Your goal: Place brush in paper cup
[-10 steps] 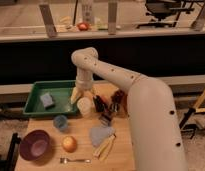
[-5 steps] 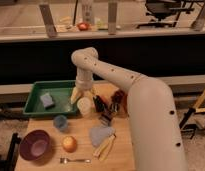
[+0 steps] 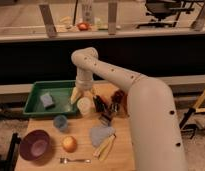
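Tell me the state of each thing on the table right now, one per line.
gripper: above the paper cup.
paper cup: upright, beside the green tray.
blue cup: upright, open.
purple bowl: upright.
fork: lying flat at the front edge.
green tray: holds a blue-grey block.

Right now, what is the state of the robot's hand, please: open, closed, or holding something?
Hand: directly above the small cream-white paper cup, beside the green plastic tray; open, holding nothing.

Wooden table (image 3: 123, 150) — dark wall behind, office chair (image 3: 163, 10) beyond.
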